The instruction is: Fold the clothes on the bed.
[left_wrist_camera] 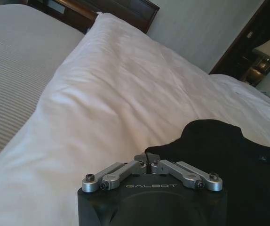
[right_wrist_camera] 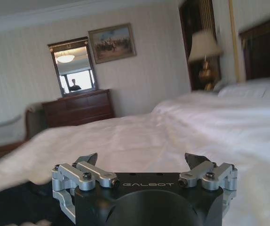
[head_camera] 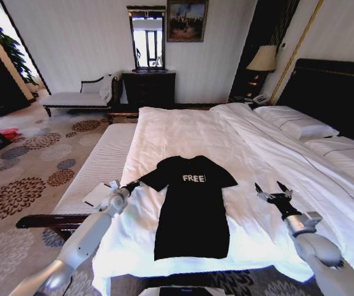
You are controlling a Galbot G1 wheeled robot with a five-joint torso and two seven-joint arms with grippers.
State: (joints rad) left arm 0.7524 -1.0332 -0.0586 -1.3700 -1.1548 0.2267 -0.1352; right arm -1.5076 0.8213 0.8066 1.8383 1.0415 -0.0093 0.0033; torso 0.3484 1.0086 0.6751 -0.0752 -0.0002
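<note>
First fold starting: my left gripper [head_camera: 132, 184], jaws pressed together on the T-shirt [head_camera: 192, 209] sleeve tip. Right gripper [head_camera: 274, 192], jaws spread, hovers over the bed [head_camera: 183, 132]. Next: draw the sleeve inward.

T-shirt [left_wrist_camera: 238, 160] cut off by the left wrist view's edge.

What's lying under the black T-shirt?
The black T-shirt lies flat on the bed's white duvet. Whatever sits directly beneath the shirt is covered.
</note>
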